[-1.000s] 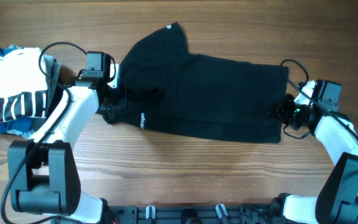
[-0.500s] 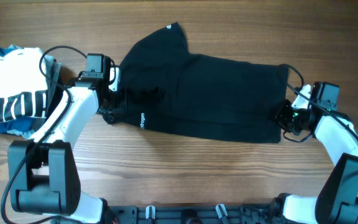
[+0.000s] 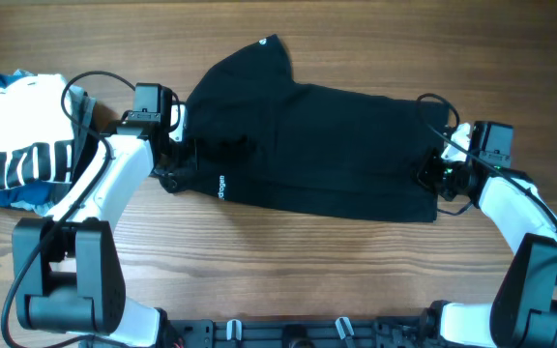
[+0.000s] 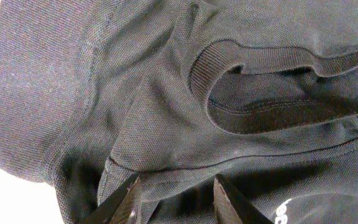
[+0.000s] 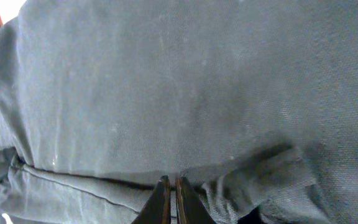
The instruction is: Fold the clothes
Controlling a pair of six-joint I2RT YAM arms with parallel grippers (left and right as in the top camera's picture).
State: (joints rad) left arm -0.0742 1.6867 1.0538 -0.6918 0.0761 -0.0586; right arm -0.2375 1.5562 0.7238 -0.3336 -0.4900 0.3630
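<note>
The black T-shirt lies spread across the middle of the table, its white lettering near the left front edge. My left gripper is open at the shirt's left end. In the left wrist view its fingers stand apart over bunched fabric just below the ribbed neck opening. My right gripper is over the shirt's right edge. In the right wrist view its fingertips are pressed together on a fold of the fabric, with wrinkles to their right.
A white garment with black stripes lies on a blue folded garment at the table's left edge, next to my left arm. Wooden table shows in front of the shirt.
My right gripper has moved left, from the shirt's right edge to over the fabric. My left arm and the rest of the shirt have not visibly moved.
</note>
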